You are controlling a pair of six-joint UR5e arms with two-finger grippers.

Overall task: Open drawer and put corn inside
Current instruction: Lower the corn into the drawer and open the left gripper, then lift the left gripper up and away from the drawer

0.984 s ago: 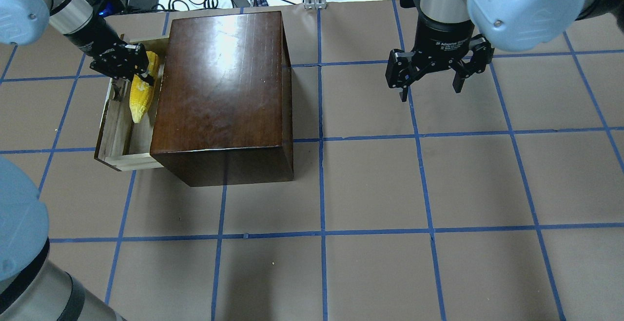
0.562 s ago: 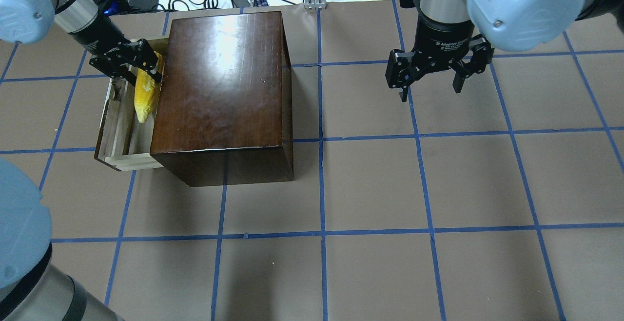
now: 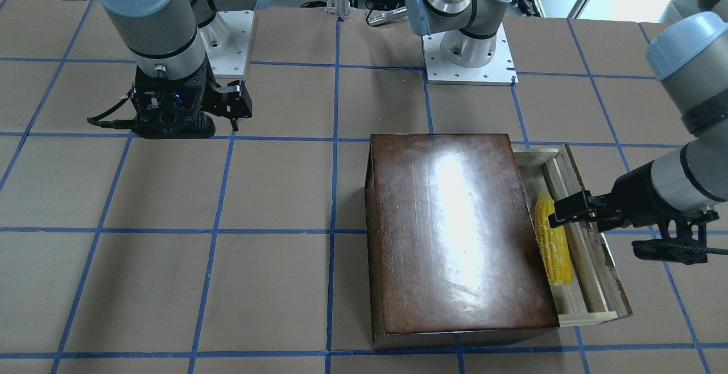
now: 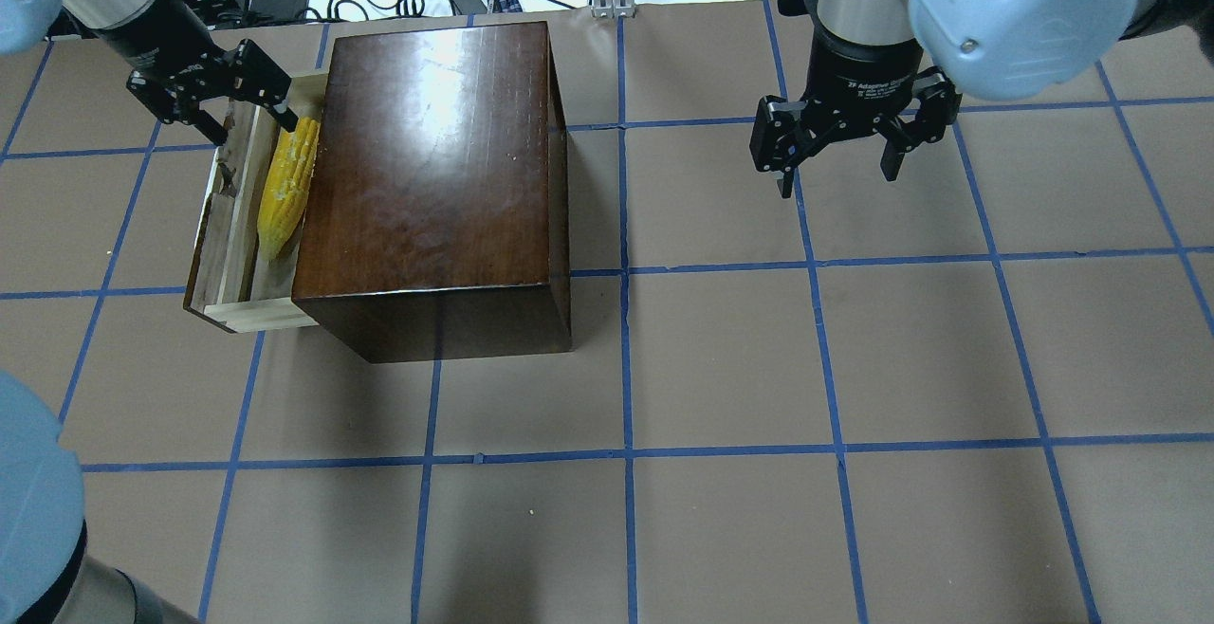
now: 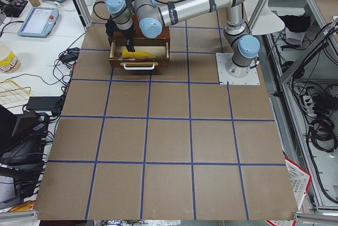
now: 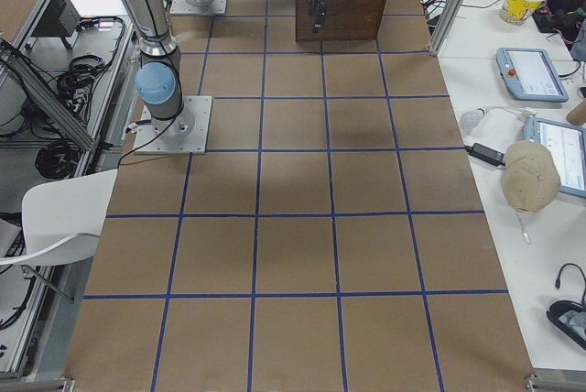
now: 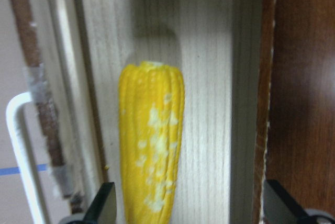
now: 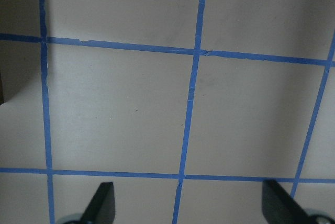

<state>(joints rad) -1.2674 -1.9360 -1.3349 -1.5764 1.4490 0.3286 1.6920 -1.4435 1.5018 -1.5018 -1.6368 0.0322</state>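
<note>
Corn (image 4: 287, 183) lies flat and lengthwise on the pale floor of the pulled-out drawer (image 4: 228, 235), just beside the dark box (image 4: 436, 159). The left jaws hang above it, spread wide and gripping nothing. In the wrist view one fingertip shows on each side of the cob. The right jaws, also spread and empty, hover over bare desk (image 4: 721, 358), well apart from the box.

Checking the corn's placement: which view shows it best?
The left wrist view: the corn shows large, lying in the drawer. Overhead and front-facing show it smaller beside the box; exterior left, a speck.
</note>
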